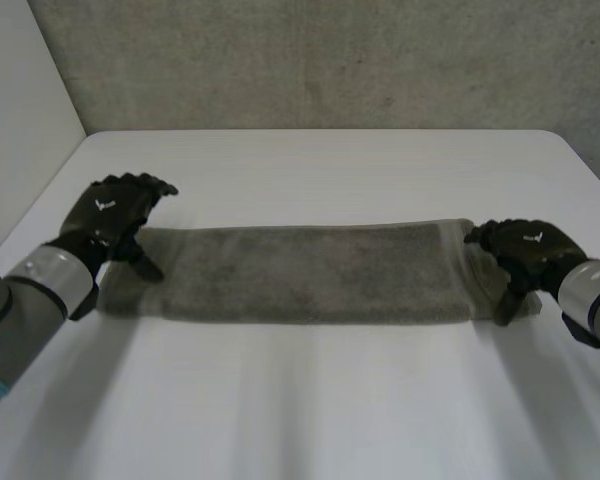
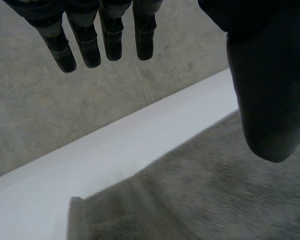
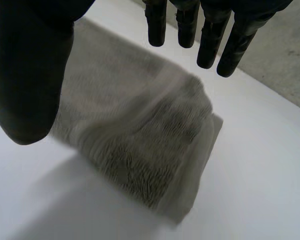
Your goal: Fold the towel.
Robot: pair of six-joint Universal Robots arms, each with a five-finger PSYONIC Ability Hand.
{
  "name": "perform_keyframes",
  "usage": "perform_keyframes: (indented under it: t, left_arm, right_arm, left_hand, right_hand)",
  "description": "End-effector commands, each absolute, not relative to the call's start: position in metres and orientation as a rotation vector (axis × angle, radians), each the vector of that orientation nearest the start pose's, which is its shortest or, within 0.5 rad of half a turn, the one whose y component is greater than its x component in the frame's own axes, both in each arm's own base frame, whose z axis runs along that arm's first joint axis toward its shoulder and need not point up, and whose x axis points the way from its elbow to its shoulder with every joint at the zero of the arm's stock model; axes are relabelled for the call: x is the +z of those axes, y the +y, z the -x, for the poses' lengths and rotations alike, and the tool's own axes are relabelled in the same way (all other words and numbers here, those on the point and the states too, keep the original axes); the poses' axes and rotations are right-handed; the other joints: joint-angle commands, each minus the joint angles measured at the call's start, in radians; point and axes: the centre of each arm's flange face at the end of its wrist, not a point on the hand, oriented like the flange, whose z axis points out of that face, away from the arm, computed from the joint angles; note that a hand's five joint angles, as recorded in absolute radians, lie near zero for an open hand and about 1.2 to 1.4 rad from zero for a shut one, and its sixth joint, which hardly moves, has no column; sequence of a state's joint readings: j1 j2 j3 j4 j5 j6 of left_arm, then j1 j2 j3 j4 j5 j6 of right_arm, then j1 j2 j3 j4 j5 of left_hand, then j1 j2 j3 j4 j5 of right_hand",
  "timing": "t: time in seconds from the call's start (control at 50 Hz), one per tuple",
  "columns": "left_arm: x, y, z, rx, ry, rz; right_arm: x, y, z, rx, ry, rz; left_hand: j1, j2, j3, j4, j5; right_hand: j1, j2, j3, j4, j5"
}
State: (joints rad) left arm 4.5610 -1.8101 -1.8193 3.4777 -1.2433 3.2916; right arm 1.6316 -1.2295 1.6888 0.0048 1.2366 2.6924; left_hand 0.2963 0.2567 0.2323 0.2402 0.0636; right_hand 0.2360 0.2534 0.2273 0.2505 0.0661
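Across mid-frame the long grey terry towel (image 1: 310, 275) lies as a narrow strip on the white table (image 1: 310, 170). Left hand (image 1: 115, 215) and right hand (image 1: 525, 250) are at its ends, both wide open, holding nothing. Risk imo: a shallow pinch catches only the top layer, unfolding it.

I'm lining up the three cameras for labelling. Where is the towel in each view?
Head view: the towel lies as a long strip between the left hand and the right hand.
Left wrist view: one end lies under the open left hand.
Right wrist view: its other end lies under the open right hand.
Shared landmark: the white table's edge against the grey wall.
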Motion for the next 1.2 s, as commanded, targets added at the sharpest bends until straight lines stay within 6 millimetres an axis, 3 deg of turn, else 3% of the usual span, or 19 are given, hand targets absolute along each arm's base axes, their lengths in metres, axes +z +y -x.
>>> perform_keyframes:
  t: [0.02, 0.3, 0.4, 0.44, 0.5, 0.56, 0.7, 0.76, 0.8, 0.86, 0.9, 0.94, 1.04, 1.08, 1.1, 1.14, 1.16, 1.18, 1.2]
  left_arm:
    - [0.188, -0.279, 0.214, -2.248, 2.423, -0.788]
    - [0.184, -0.276, 0.215, -2.237, 2.436, -0.798]
    - [0.183, -0.275, 0.215, -2.236, 2.438, -0.800]
    - [0.183, -0.275, 0.215, -2.234, 2.440, -0.800]
    - [0.182, -0.275, 0.215, -2.234, 2.439, -0.798]
    - [0.182, -0.275, 0.215, -2.237, 2.436, -0.798]
    - [0.183, -0.276, 0.213, -2.238, 2.433, -0.791]
    - [0.183, -0.277, 0.212, -2.236, 2.432, -0.783]
    - [0.183, -0.278, 0.212, -2.236, 2.432, -0.783]
    - [0.183, -0.278, 0.212, -2.235, 2.431, -0.781]
    - [0.182, -0.277, 0.211, -2.233, 2.433, -0.781]
    - [0.182, -0.277, 0.211, -2.233, 2.433, -0.781]
    - [0.182, -0.277, 0.211, -2.233, 2.433, -0.781]
    - [0.182, -0.277, 0.211, -2.233, 2.433, -0.781]
    - [0.182, -0.277, 0.211, -2.233, 2.433, -0.781]
    - [0.182, -0.277, 0.211, -2.233, 2.433, -0.781]
    - [0.183, -0.277, 0.211, -2.235, 2.431, -0.781]
    - [0.183, -0.277, 0.211, -2.235, 2.431, -0.781]
    - [0.183, -0.278, 0.211, -2.234, 2.431, -0.777]
  right_arm:
    - [0.145, -0.313, -0.168, -1.728, 2.413, 0.918]
    - [0.119, -0.324, -0.162, -1.709, 2.449, 0.962]
    - [0.117, -0.325, -0.159, -1.705, 2.461, 0.957]
    - [0.118, -0.328, -0.156, -1.710, 2.459, 0.951]
    - [0.116, -0.329, -0.154, -1.701, 2.454, 0.944]
    - [0.115, -0.330, -0.151, -1.696, 2.461, 0.935]
    - [0.123, -0.345, -0.121, -1.744, 2.519, 0.841]
    - [0.134, -0.354, -0.099, -1.795, 2.537, 0.789]
    - [0.146, -0.366, -0.071, -1.843, 2.563, 0.722]
    - [0.154, -0.373, -0.056, -1.876, 2.571, 0.692]
    - [0.176, -0.387, -0.032, -1.945, 2.573, 0.679]
    - [0.184, -0.390, -0.029, -1.960, 2.569, 0.694]
    - [0.207, -0.396, -0.029, -2.003, 2.549, 0.737]
    - [0.233, -0.393, -0.046, -2.046, 2.482, 0.791]
    - [0.233, -0.393, -0.046, -2.046, 2.482, 0.792]
    - [0.247, -0.381, -0.100, -2.052, 2.338, 0.928]
    - [0.247, -0.381, -0.100, -2.052, 2.337, 0.929]
    - [0.249, -0.371, -0.133, -2.037, 2.255, 1.011]
    - [0.249, -0.371, -0.133, -2.037, 2.254, 1.012]
  left_hand:
    - [-0.086, -0.046, -0.058, -0.066, -0.028]
    - [-0.089, -0.049, -0.058, -0.066, -0.030]
    - [-0.092, -0.052, -0.058, -0.066, -0.033]
    - [-0.094, -0.055, -0.058, -0.066, -0.036]
    - [-0.094, -0.055, -0.058, -0.066, -0.036]
    - [-0.094, -0.055, -0.058, -0.066, -0.036]
    - [-0.097, -0.058, -0.058, -0.066, -0.039]
    - [-0.097, -0.058, -0.058, -0.066, -0.039]
    - [-0.100, -0.061, -0.058, -0.066, -0.042]
    - [-0.100, -0.061, -0.058, -0.066, -0.042]
    - [-0.100, -0.061, -0.058, -0.066, -0.042]
    - [-0.100, -0.061, -0.058, -0.066, -0.042]
    - [-0.100, -0.061, -0.058, -0.066, -0.042]
    - [-0.100, -0.061, -0.058, -0.066, -0.042]
    - [-0.100, -0.061, -0.058, -0.066, -0.042]
    - [-0.103, -0.064, -0.058, -0.066, -0.045]
    - [-0.103, -0.064, -0.058, -0.066, -0.045]
    - [-0.103, -0.064, -0.058, -0.066, -0.045]
    - [-0.103, -0.064, -0.058, -0.066, -0.045]
  right_hand:
    - [0.083, 0.066, -0.053, -0.076, 0.079]
    - [0.251, 0.234, -0.053, -0.076, 0.247]
    - [0.536, 0.519, -0.053, -0.076, 0.531]
    - [0.933, 0.916, -0.053, -0.076, 0.929]
    - [1.159, 1.142, -0.053, -0.076, 1.155]
    - [1.160, 1.143, -0.053, -0.076, 1.156]
    - [1.160, 1.143, -0.053, -0.076, 1.156]
    - [1.160, 1.143, -0.053, -0.076, 1.156]
    - [1.160, 1.143, -0.053, -0.076, 1.156]
    - [1.160, 1.143, -0.053, -0.076, 1.156]
    - [1.160, 1.143, -0.053, -0.076, 1.156]
    - [1.160, 1.143, -0.053, -0.076, 1.156]
    - [1.160, 1.143, -0.053, -0.076, 1.156]
    - [1.160, 1.143, -0.053, -0.076, 1.156]
    - [1.160, 1.143, -0.053, -0.076, 1.156]
    - [1.160, 1.143, -0.053, -0.076, 1.156]
    - [1.160, 1.143, -0.053, -0.076, 1.156]
    - [1.160, 1.143, -0.053, -0.076, 1.156]
    - [1.160, 1.143, -0.053, -0.076, 1.156]
